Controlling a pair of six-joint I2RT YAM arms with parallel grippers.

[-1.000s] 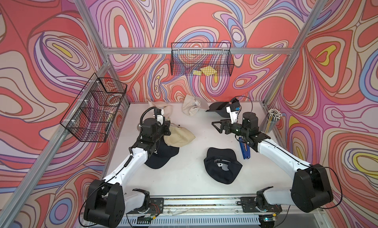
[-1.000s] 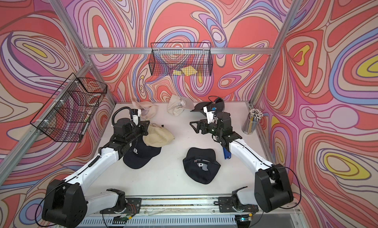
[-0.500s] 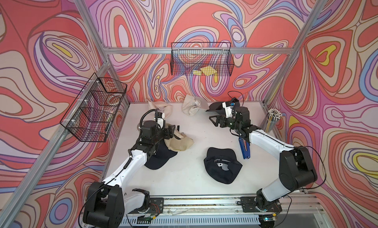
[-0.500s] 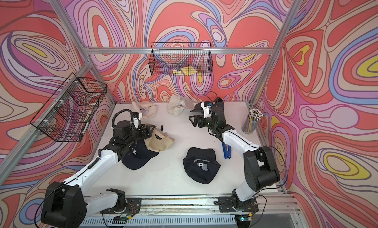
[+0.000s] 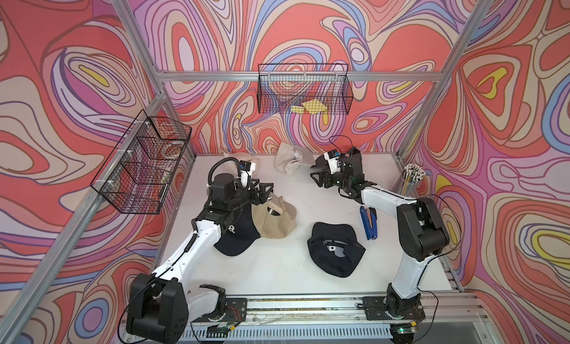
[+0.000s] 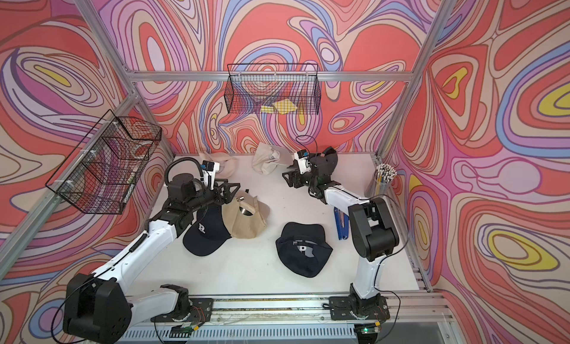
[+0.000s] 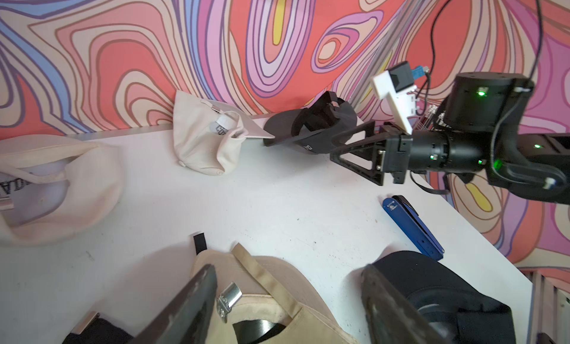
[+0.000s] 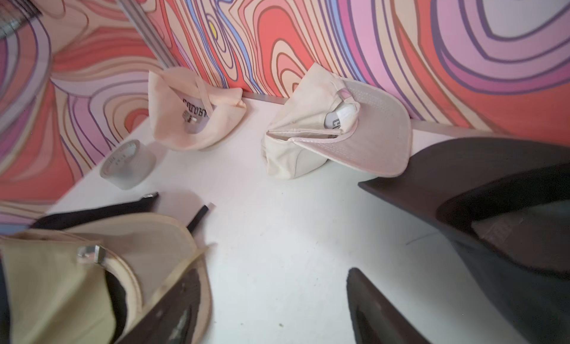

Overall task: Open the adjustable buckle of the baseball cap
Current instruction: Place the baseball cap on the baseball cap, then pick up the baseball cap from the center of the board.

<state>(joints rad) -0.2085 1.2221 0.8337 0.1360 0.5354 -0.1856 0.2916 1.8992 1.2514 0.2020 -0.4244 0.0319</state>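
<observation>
Well, the left end effector [image 7: 288, 270] hung wide and empty over the tan cap [image 5: 274, 226], left of centre on the desk [image 5: 277, 271]; closing off-line, it might perhaps pinch strap instead of buckle [image 7: 229, 296].

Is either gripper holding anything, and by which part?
Nothing is held. Left gripper open over the tan cap; right gripper open, empty.

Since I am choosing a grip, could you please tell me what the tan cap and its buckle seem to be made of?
The tan cap looks like matte woven cotton: it creases softly and shows stitched seams. Its buckle seems to be polished metal, silvery with bright glints, though plated plastic cannot be ruled out.
</observation>
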